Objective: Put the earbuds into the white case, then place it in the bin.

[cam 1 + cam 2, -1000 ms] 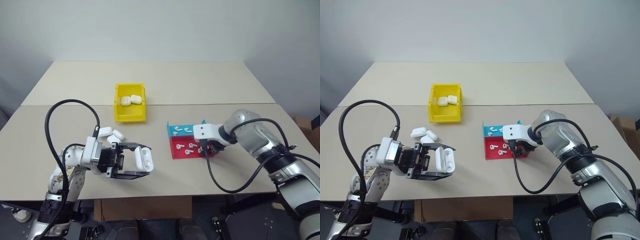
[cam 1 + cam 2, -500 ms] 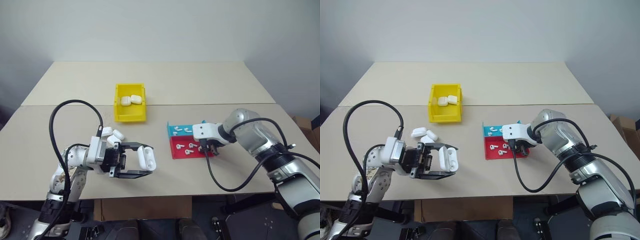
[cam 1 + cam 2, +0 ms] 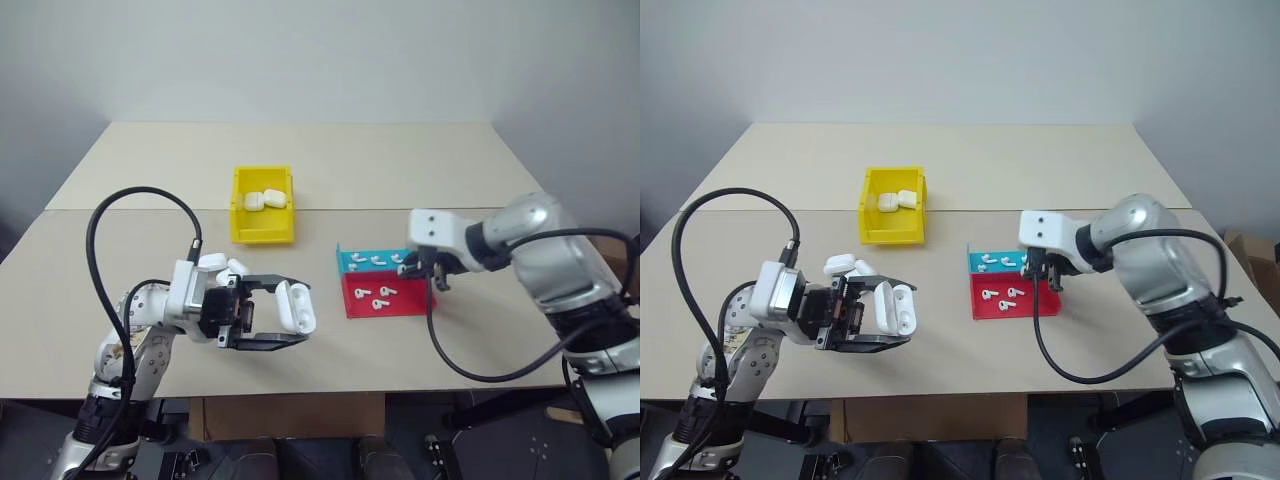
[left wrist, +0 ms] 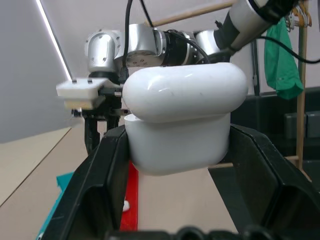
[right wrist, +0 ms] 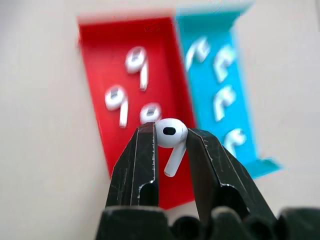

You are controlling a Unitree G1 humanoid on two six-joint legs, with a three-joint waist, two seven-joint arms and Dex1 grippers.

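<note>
My left gripper [image 3: 298,312] is shut on the white case [image 3: 296,308], held above the near left of the table with its lid hinged open [image 4: 180,125]. My right gripper [image 3: 424,274] hovers over the red-and-blue tray [image 3: 402,304] and is shut on one earbud [image 5: 171,135], head up and stem hanging between the fingers. Several more earbuds [image 3: 382,293] lie in the tray's red and blue halves. The yellow bin [image 3: 264,237] stands further back, left of centre, with two closed cases [image 3: 262,199] inside.
Two more white cases [image 3: 226,265] lie on the table just behind my left gripper. A black cable loops up from the left wrist. A seam runs across the table under the bin.
My right gripper has closed on an earbud and lifted off the tray's red half, now higher over its right edge. The left gripper with the case has barely shifted.
</note>
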